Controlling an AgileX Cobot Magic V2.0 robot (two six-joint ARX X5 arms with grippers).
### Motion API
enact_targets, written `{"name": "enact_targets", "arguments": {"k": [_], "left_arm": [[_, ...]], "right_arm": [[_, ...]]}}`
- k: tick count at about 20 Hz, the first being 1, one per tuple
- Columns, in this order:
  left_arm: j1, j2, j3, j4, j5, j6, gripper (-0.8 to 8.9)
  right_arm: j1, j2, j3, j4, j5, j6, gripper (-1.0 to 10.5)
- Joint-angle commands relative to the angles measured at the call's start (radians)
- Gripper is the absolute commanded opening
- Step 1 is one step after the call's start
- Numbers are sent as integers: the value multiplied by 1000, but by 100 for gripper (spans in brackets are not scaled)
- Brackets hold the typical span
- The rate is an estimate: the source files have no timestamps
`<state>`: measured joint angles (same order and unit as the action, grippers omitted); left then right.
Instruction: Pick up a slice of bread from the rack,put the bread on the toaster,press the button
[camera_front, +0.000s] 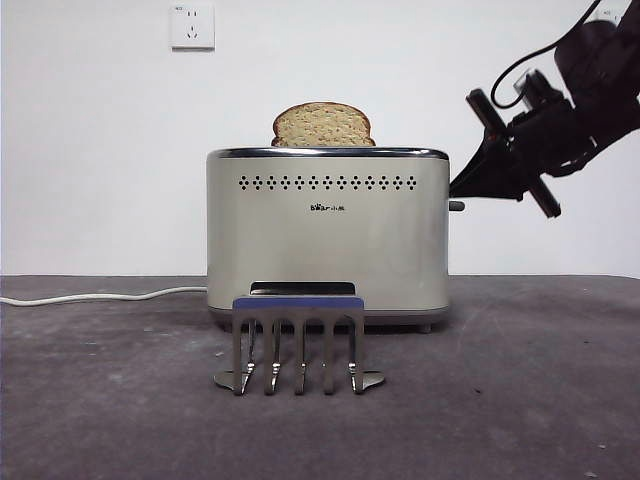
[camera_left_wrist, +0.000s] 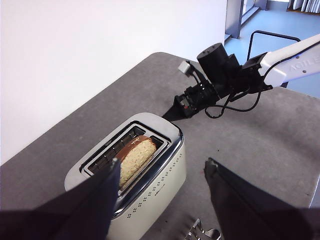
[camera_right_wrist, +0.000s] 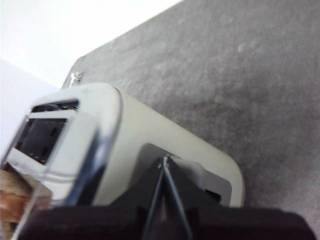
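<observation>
Right claw (camera_front: 462, 190): jaws pressed together, tip at the toaster's narrow end, at 3 o'clock of the body, touching or just beside the button (camera_front: 457, 206). Left claw (camera_left_wrist: 162, 185): spread, holding nothing, above the toaster.
Counter (camera_front: 520, 400): grey.
Toaster (camera_front: 327, 235): centre.
Slice of bread (camera_front: 322, 126): in the slot, top standing proud; placing done.
Rack (camera_front: 298, 340): at 6 o'clock, bare.
Remaining, by judgement: pressing the button.
</observation>
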<state>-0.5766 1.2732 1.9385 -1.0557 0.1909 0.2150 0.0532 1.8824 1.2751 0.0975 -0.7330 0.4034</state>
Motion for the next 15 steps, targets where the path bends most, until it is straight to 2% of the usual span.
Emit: {"name": "enact_targets", "arguments": {"k": [1, 8, 15], "left_arm": [[-2, 0, 0, -2, 2, -11, 287], [-2, 0, 0, -16, 1, -11, 287], [-2, 0, 0, -25, 2, -11, 287]], "right_arm": [[3, 36, 0, 2, 2, -12, -13], [3, 72, 0, -30, 3, -28, -13], [3, 122, 0, -152, 36, -142, -13]]}}
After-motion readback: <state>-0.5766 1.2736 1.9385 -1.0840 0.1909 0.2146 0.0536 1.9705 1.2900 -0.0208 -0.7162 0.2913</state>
